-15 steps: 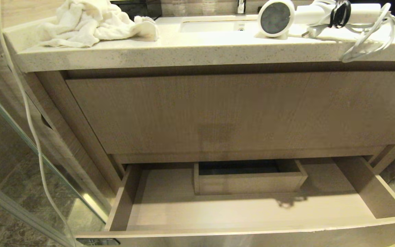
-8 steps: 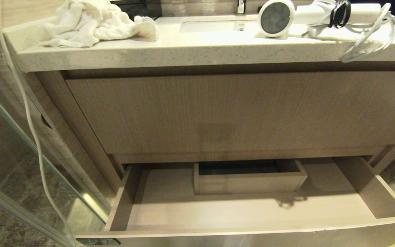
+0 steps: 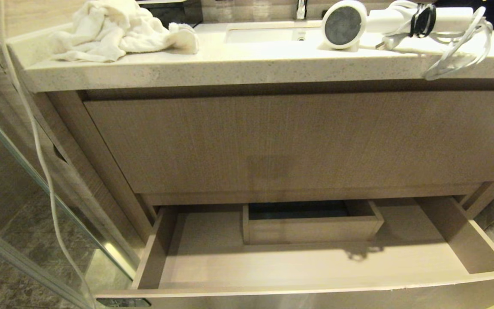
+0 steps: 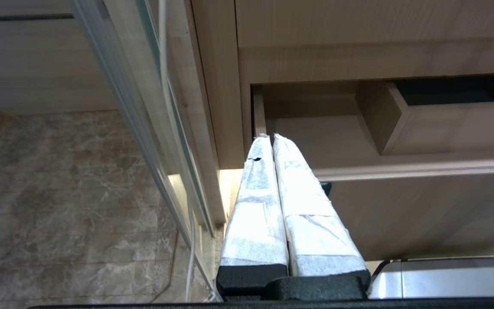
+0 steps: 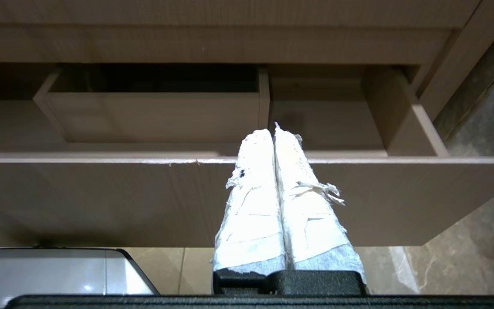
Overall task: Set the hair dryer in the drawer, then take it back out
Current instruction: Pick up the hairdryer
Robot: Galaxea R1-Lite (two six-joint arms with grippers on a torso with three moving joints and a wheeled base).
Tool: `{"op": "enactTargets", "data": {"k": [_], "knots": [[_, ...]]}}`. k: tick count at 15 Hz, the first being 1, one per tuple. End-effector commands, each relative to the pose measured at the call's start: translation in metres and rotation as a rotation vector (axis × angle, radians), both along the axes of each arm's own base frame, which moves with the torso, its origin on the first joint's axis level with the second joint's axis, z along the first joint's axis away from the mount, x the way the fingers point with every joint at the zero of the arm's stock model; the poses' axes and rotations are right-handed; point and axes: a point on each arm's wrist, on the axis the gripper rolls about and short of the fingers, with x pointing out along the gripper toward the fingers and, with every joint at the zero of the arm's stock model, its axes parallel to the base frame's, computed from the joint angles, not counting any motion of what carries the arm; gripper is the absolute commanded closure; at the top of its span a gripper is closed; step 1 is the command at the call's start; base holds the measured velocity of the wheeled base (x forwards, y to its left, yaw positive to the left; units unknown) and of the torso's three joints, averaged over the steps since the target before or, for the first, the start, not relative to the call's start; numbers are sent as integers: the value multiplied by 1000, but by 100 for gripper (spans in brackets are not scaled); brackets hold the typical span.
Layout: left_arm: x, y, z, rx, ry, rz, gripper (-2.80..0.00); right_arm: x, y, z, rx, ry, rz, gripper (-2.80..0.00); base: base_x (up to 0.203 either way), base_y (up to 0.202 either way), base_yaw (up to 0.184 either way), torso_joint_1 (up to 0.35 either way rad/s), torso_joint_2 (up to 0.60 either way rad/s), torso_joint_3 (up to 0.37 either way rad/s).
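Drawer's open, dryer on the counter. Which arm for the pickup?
Right, probably. The hair dryer lies at the countertop's right end, on the right arm's side. Both grippers hang low and shut before the drawer: right gripper near its right part, left gripper at its left corner.

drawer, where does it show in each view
Head: drawer pulled open across the bottom, nothing loose in it.
Left wrist: its left end and front behind the shut left gripper.
Right wrist: its front and right end behind the shut right gripper.
Shared landmark: the inner box at the drawer's back.
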Motion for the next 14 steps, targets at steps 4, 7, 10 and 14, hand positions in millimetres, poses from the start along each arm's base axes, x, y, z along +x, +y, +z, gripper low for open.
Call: {"op": "enactTargets", "data": {"k": [4,7,10,14], "knots": [[0,0,0,0,2,0,0,0,0,0,-1,3,2,0,0,0,0,179,-135,-146],[0,0,0,0,3,0,0,0,0,0,1,2,2,0,0,0,0,227,-586,-235],[0,0,0,0,3,0,0,0,0,0,-1,3,2,0,0,0,0,185,-461,-181],[0,0,0,0,2,0,0,0,0,0,-1,1,2,0,0,0,0,99,-467,-226]]}}
